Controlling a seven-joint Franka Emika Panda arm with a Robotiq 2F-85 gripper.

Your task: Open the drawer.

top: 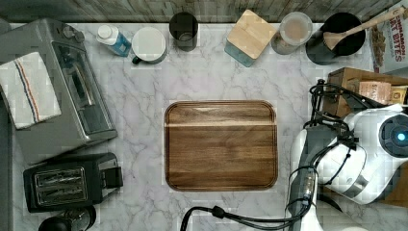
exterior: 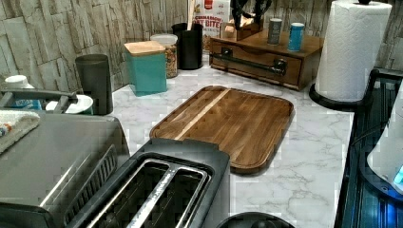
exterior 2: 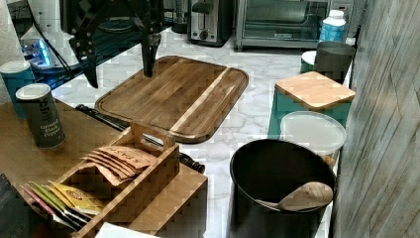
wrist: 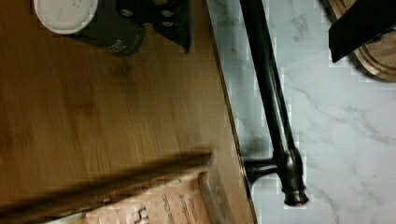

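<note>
The drawer (exterior: 254,72) sits flush in a low wooden cabinet (exterior 2: 20,148) at the back of the left view, looking shut. Its long black bar handle (exterior: 247,62) runs across the front and also appears as the handle (wrist: 273,107) in the wrist view and the handle (exterior 2: 190,162) in the right view. My gripper (wrist: 261,28) hangs open above it, one finger (wrist: 173,23) over the cabinet top and the other finger (wrist: 359,28) over the marble, apart from the bar. In the right view the gripper (exterior 2: 120,77) is spread wide above the cabinet's front edge.
A dark wooden tray (top: 221,144) lies mid-counter just in front of the drawer. On the cabinet top stand spice shakers (exterior: 274,31) and a tea box (exterior 2: 119,183). A paper towel roll (exterior: 349,47) stands beside the cabinet. A toaster oven (top: 62,91) and toaster (top: 67,185) are across the counter.
</note>
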